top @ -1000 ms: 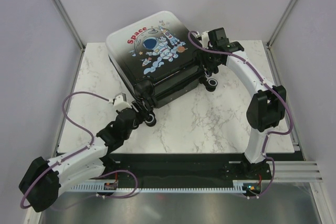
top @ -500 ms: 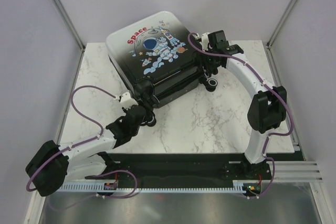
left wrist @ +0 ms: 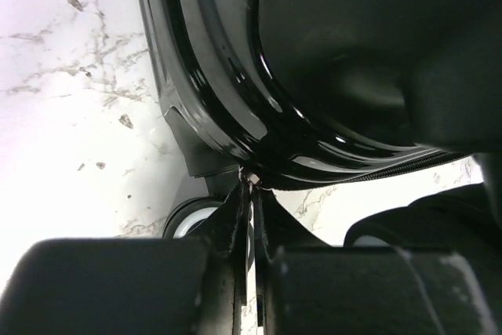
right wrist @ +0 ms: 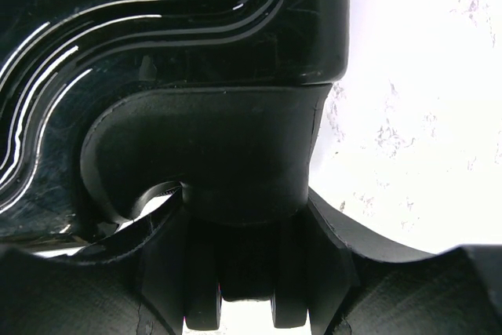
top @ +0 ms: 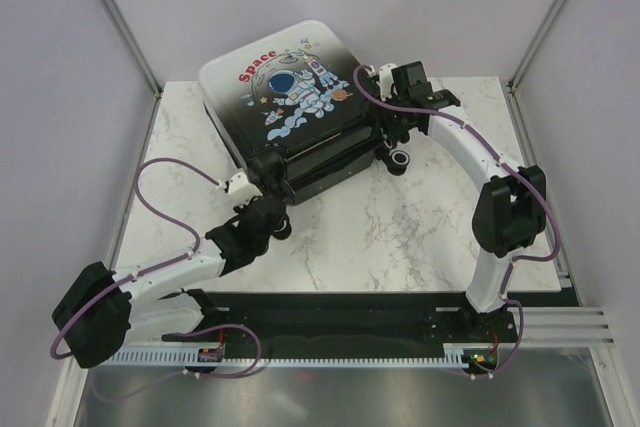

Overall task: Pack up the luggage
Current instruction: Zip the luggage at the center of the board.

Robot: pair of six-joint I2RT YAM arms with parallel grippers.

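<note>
Top view: luggage (top: pixel 290 97) lay flat at the back-left of the marble table (top: pixel 400 237), halves stacked. Astronaut and red "Space" print faced up, the shell faded white to black, and the black wheels pointed toward the arms.

Left wrist view alone: left gripper (left wrist: pixel 251 194) was pinched nearly closed at the zipper seam under the glossy black edge. Anything between the tips could not be made out.

Right wrist view alone: right gripper (right wrist: pixel 239 272) stood half-wide, fingers clamped on a twin wheel.

This is a robot test cell in a lab. Plain pale wall panels (top: pixel 60 97) on bare aluminium frame posts (top: pixel 115 17) enclose a white marble-patterned tabletop (top: pixel 400 237).
</note>
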